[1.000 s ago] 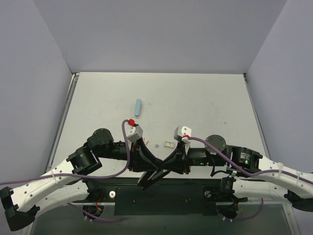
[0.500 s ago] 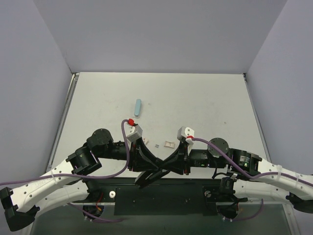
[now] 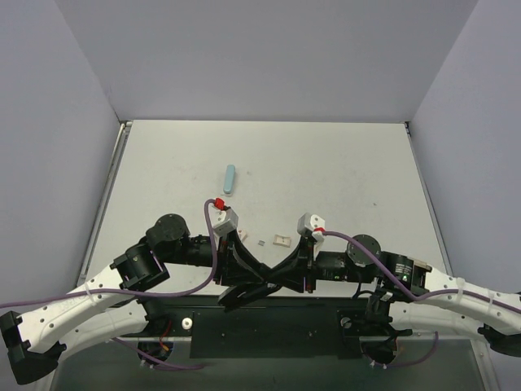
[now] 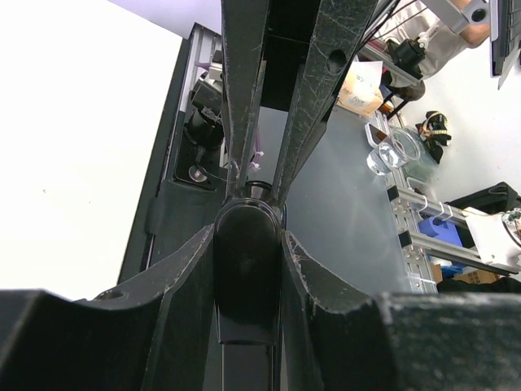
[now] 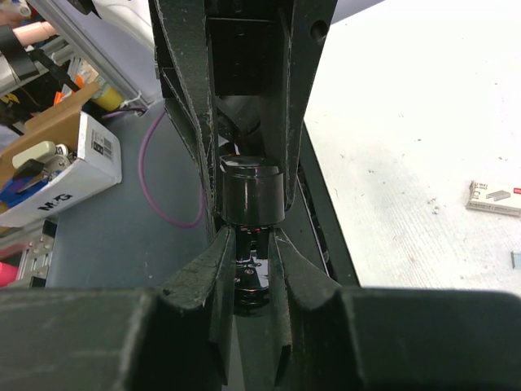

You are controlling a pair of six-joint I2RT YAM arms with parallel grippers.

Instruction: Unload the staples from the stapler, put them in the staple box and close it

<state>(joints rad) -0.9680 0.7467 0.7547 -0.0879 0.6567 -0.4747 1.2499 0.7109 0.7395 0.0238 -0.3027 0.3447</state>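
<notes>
The black stapler is held between both grippers above the table's near edge, with one long arm sticking out toward the lower left. My left gripper is shut on one black stapler arm; its fingers press both sides. My right gripper is shut on the stapler's other part, with silvery metal showing between its fingers. The two grippers face each other closely. A small box of staples lies on the table just beyond them and also shows in the right wrist view.
A light blue stick-shaped object lies on the table toward the back left. A tiny grey bit lies beside the staple box. The dark base plate lies below the grippers. Grey walls surround the white table.
The stapler's free arm has swung further out to the lower left. The right wrist has shifted slightly right and toward the near edge. Both grips hold.
</notes>
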